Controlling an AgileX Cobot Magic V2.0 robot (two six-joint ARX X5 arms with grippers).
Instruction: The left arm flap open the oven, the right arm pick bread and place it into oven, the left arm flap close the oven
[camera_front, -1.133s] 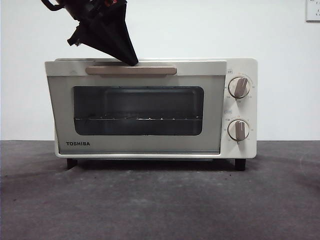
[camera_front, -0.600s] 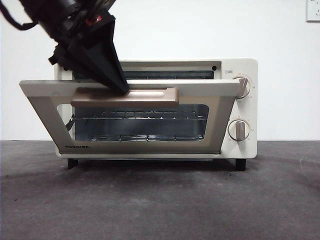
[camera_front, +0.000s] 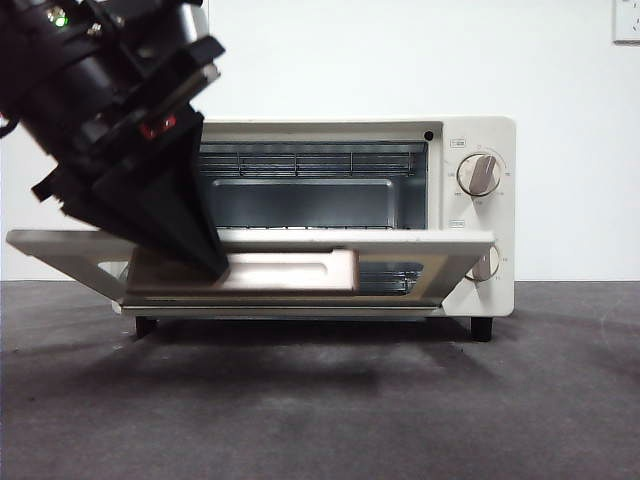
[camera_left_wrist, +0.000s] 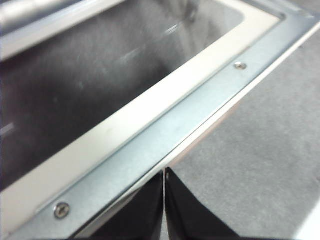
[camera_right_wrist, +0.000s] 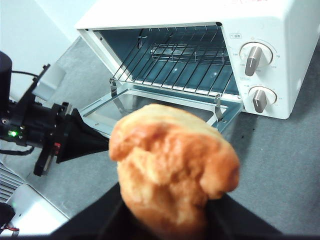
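Jaws of the left gripper (camera_left_wrist: 164, 172) are pressed together into one black wedge, nothing between them, and the tip sits at the free edge of the oven door (camera_left_wrist: 150, 135), against the handle (camera_front: 290, 271). In the front view that gripper (camera_front: 222, 270) comes down from the upper left, big and dark, its point touching the left part of the beige handle. The door (camera_front: 420, 240) hangs well down, close to level though not quite flat, its inner face turned upward. Behind it the oven (camera_front: 480, 215) stands with its mouth uncovered: a wire rack (camera_front: 310, 160) spans the upper part of the cavity, and two knobs (camera_front: 481, 175) sit one above the other on the right panel. The oven rests on a grey table (camera_front: 400, 400).

The right gripper (camera_right_wrist: 167, 220) is clamped on the bread (camera_right_wrist: 172, 165), a golden loaf that fills the middle of its wrist view. The bread is held in the air, out in front of the oven (camera_right_wrist: 280, 60) and apart from it, above the table (camera_right_wrist: 280, 165). From that view the left gripper (camera_right_wrist: 102, 142) shows at the lowered door (camera_right_wrist: 100, 112).
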